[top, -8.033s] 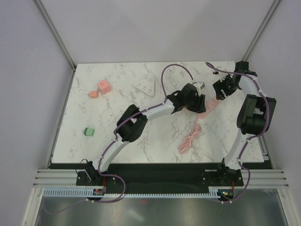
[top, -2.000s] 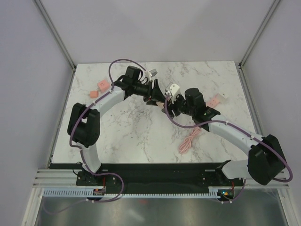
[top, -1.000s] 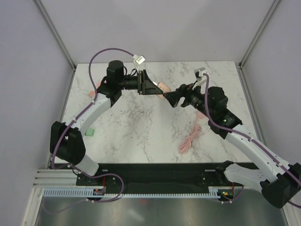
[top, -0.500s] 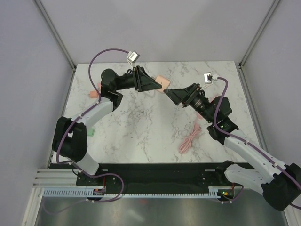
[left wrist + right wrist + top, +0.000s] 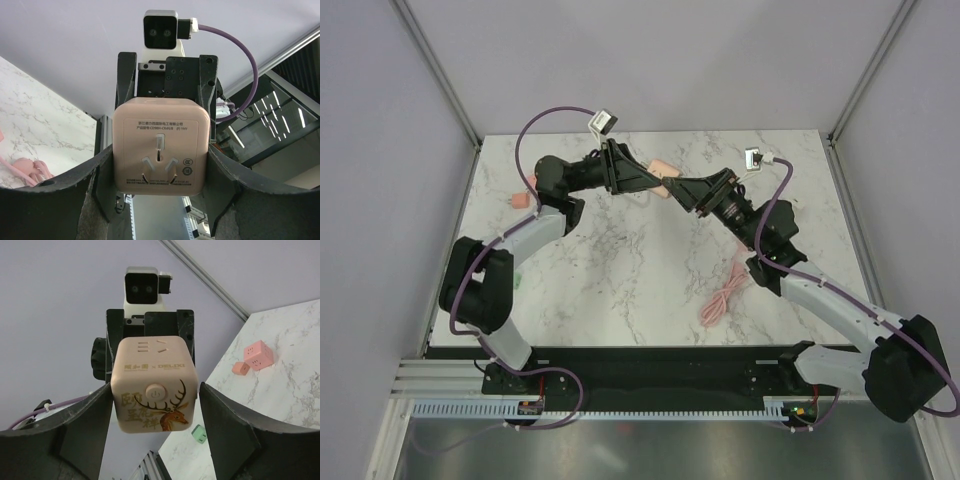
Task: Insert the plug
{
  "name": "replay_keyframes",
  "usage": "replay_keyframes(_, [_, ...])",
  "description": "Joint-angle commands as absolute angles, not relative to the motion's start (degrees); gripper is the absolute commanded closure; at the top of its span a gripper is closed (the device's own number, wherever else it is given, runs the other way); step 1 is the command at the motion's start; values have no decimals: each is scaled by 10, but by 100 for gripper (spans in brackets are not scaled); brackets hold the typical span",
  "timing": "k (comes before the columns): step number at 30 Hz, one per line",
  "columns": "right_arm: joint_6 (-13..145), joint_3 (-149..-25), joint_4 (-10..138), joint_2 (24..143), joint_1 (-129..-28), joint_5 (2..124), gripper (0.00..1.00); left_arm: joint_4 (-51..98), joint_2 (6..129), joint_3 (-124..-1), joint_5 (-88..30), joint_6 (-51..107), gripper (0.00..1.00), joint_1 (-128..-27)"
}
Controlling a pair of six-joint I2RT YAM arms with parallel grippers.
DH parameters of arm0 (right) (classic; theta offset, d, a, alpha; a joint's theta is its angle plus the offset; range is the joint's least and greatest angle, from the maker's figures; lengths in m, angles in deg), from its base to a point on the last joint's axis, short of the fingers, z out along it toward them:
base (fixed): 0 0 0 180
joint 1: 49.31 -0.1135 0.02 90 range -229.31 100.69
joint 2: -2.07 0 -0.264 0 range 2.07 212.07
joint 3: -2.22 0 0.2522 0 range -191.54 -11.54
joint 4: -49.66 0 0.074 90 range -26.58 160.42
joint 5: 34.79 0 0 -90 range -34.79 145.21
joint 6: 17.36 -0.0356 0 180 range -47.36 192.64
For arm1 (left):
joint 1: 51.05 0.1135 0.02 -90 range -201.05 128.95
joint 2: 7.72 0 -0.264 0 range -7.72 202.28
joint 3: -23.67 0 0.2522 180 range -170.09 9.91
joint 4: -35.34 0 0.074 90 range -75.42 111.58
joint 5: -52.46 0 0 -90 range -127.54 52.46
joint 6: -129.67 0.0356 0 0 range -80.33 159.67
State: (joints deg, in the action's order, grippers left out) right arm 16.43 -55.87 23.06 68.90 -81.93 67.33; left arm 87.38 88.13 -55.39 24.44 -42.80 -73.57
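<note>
Left gripper (image 5: 160,155) clamped on pink cube (image 5: 159,145), held aloft. Right gripper (image 5: 155,387) straddles the same cube from the opposite side; cannot tell if it grips. Risk: left lets go before right clamps and cube drops to tabletop (image 5: 620,270); uneven squeeze could twist it.

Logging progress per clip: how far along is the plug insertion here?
Done: the cube is off the table, its plug face toward the left wrist camera. In hand: it hangs between the left tool and right tool, both flanking it; whether the right has clamped is unclear. Left: no socket is at the plug face, so the insertion itself remains.
</note>
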Motion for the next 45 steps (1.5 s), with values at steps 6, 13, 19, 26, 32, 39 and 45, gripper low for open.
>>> replay_keyframes(6, [139, -574, 95, 718, -820, 677, 38, 954, 905, -557, 250, -474, 98, -754])
replay_keyframes(13, [144, -569, 73, 716, -817, 713, 100, 921, 904, -554, 233, -438, 41, -752])
replay_keyframes(19, [167, -563, 215, 659, -755, 719, 100, 785, 875, -514, 178, -325, 0, -729])
replay_keyframes(26, [178, -564, 346, 626, -674, 751, 100, 477, 905, -603, 107, -143, 11, -686])
replay_keyframes(32, [233, -561, 418, 602, -672, 755, 100, 128, 1073, -879, -104, 83, 44, -635])
replay_keyframes(39, [287, -565, 452, 605, -673, 728, 100, 27, 1277, -1114, -196, 81, 75, -619])
replay_keyframes(45, [337, -589, 499, 624, -672, 723, 100, 23, 1378, -1200, -202, 49, 78, -612])
